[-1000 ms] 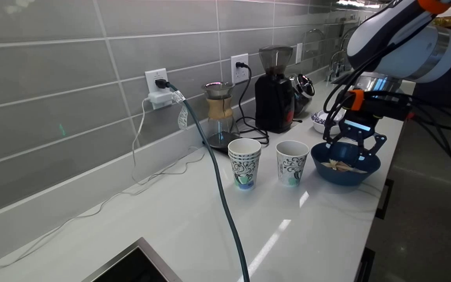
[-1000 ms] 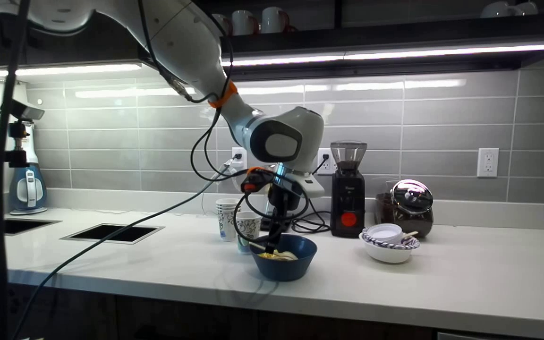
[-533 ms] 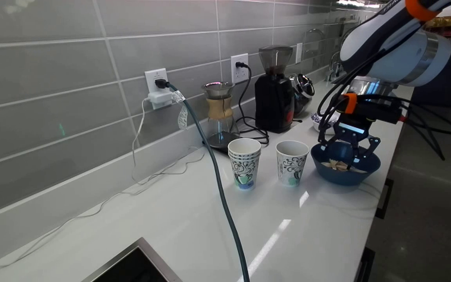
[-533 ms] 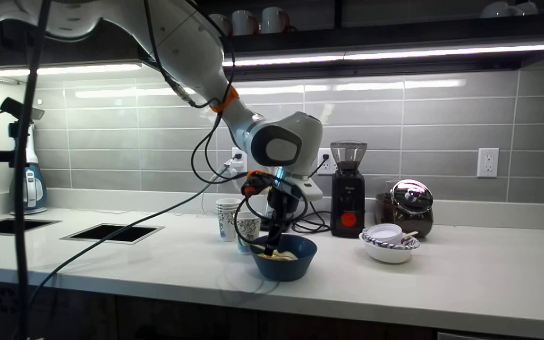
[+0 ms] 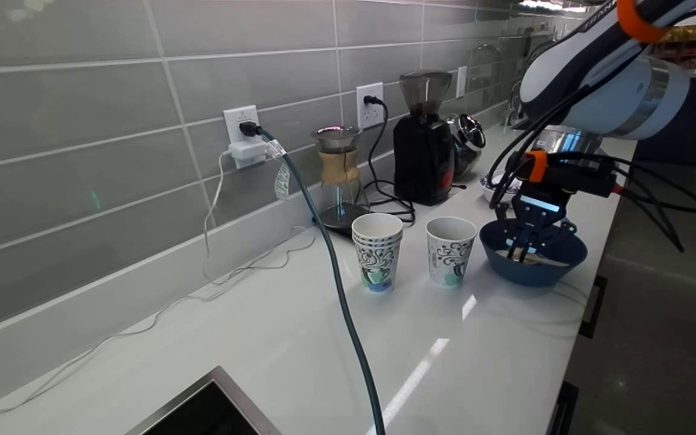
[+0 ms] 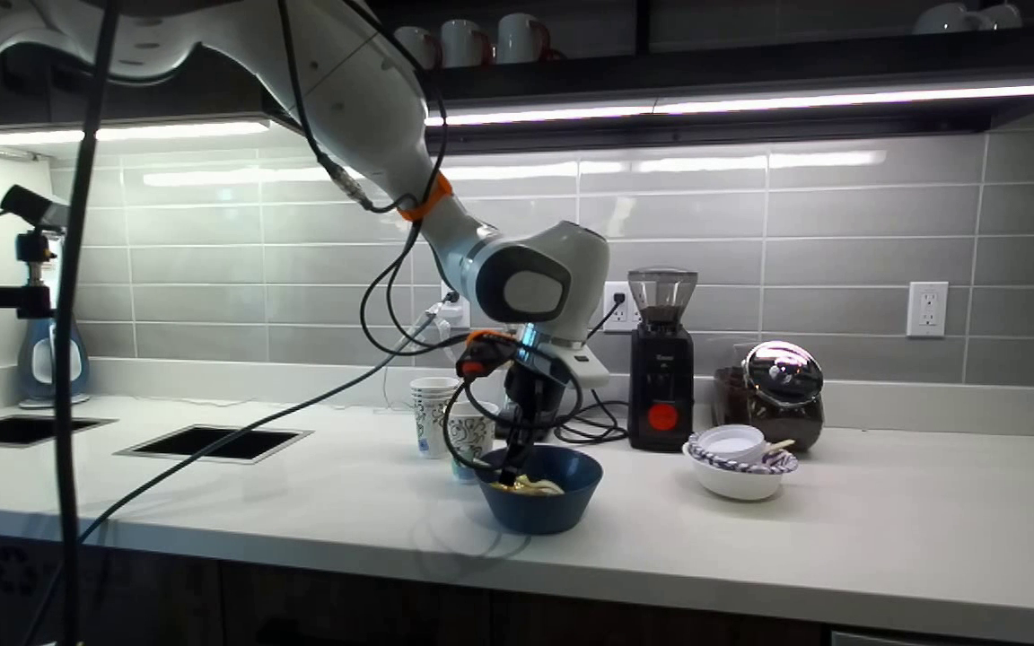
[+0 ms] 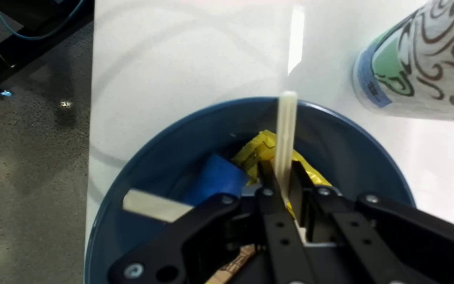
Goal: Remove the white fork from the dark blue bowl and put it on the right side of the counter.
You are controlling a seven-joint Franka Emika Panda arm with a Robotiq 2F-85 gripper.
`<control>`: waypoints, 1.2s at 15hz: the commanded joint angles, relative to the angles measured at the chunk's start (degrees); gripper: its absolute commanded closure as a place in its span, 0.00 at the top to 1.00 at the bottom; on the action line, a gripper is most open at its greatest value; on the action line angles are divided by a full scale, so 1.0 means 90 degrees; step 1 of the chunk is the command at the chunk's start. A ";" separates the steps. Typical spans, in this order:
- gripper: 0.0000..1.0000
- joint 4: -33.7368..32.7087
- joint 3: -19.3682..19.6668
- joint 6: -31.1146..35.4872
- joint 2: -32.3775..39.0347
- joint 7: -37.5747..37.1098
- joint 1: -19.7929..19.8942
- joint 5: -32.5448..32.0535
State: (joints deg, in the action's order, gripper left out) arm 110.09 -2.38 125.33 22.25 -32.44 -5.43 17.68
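Note:
The dark blue bowl (image 7: 160,157) stands on the white counter (image 6: 912,529), seen in both exterior views. My gripper (image 7: 283,171) reaches down into it, jaws shut around the handle of the white fork (image 7: 286,134). That ridged pale handle points up past the bowl's far rim in the wrist view; its other end is hidden behind the fingers. Also in the bowl are a yellow wrapper (image 7: 262,148), a blue piece (image 7: 221,177) and a flat pale stick (image 7: 154,206). In an exterior view the fingers come together low inside the bowl (image 5: 532,278).
A single paper cup (image 5: 449,257) stands close to the bowl, with a cup stack (image 5: 378,257) beside it. Farther right are a white bowl (image 6: 737,484) with a patterned dish, a coffee grinder (image 6: 661,386) and a jar (image 6: 773,417). A thick cable (image 5: 342,290) crosses the counter.
My arm has come down a little and shifted slightly left in an exterior view. The jaws, apart inside the bowl half a second ago, have come together on the fork's handle.

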 commanded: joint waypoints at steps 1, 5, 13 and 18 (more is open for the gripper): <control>0.00 -0.0025 0.0118 -0.0086 -0.0073 -0.0295 -0.0227 -0.0351; 0.03 0.0113 0.0103 -0.0105 -0.0472 -0.0286 -0.0307 -0.0626; 0.03 0.0131 0.0427 0.0594 -0.0996 -0.0376 -0.0235 -0.1975; 0.03 -0.0110 0.0900 0.0735 -0.0761 -0.0314 -0.0010 -0.3038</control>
State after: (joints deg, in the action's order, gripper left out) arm 110.20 4.08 130.95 14.32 -34.19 -6.40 -4.52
